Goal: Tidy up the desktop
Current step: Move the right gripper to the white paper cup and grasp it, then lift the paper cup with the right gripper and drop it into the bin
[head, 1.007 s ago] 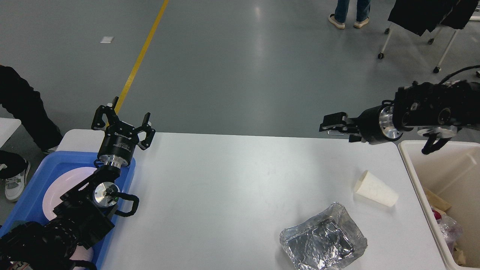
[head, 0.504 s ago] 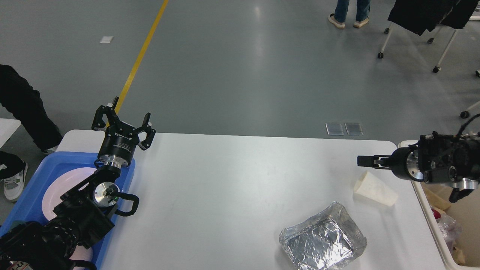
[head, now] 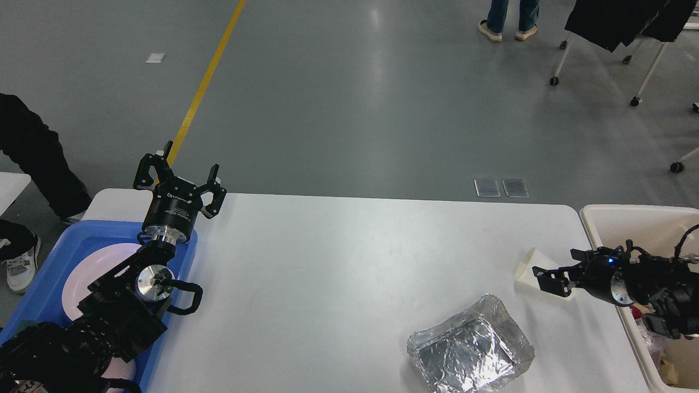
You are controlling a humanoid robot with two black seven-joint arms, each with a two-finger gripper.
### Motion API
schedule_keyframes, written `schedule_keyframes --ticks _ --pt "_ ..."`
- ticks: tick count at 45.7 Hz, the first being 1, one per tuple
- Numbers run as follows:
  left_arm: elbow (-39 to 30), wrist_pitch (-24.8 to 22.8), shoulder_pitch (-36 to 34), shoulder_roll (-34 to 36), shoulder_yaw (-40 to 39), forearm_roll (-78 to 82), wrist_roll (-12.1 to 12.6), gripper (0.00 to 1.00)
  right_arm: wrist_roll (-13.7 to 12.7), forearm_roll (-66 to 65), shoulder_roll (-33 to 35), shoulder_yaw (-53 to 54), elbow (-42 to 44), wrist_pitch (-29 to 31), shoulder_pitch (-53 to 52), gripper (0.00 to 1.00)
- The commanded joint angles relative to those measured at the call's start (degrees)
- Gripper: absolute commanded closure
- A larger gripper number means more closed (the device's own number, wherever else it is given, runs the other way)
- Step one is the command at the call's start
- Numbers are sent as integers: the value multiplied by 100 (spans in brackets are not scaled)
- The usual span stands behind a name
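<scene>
The right gripper (head: 551, 278) comes in low from the right edge, its fingers (head: 546, 284) spread apart around the narrow end of a white paper cup (head: 527, 267) that lies on its side on the white rectangular bench (head: 338, 262). Whether the fingers touch the cup cannot be told; nothing is gripped yet, by the look of it. The cup's long axis runs from upper left to lower right, roughly in line with the arm, so it lies just ahead and to the left of the fingers. The right arm is far nearer; the left gripper (head: 177, 177) hangs well apart at the bench's far left corner, fingers wide and empty, above a blue plastic tray (head: 52, 262) holding a white plate (head: 82, 273). Near the cup, toward the front edge, sits a crumpled silver foil container (head: 469, 349), not in the way. Just beside the bench on the right stands a cream rectangular bin (head: 628, 218), probably the cup's destination.
</scene>
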State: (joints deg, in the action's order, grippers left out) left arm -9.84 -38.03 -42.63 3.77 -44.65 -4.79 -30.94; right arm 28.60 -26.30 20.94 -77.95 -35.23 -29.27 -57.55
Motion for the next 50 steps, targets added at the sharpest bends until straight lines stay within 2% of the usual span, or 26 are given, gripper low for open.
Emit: schedule_keyframes --ticks 1,16,21,24,29,33,34,36,50 --pt "0 6 1 -8 0 4 0 3 5 54 -134 -360 587 18 384 0" --pt "0 6 1 -8 0 -5 0 3 -39 133 -283 -484 711 80 701 0" --pt "0 6 1 -8 0 -5 0 3 -74 406 -406 -493 991 159 920 1" --pt "0 6 1 1 0 4 0 3 -83 494 -476 -493 1202 247 1035 14" --pt "0 6 1 -8 0 -5 0 3 -92 503 -547 -519 1370 256 1149 47" --pt "0 -3 1 -8 0 -5 0 3 -92 503 -591 -537 1388 256 1158 64" --pt "0 -3 1 -8 0 4 0 3 -92 503 -591 -537 1388 264 1149 73" --pt "0 -3 1 -8 0 -5 0 3 -92 503 -591 -537 1396 273 1140 99" --pt "0 -3 1 -8 0 -5 0 3 -83 661 -485 -493 1379 247 912 100"
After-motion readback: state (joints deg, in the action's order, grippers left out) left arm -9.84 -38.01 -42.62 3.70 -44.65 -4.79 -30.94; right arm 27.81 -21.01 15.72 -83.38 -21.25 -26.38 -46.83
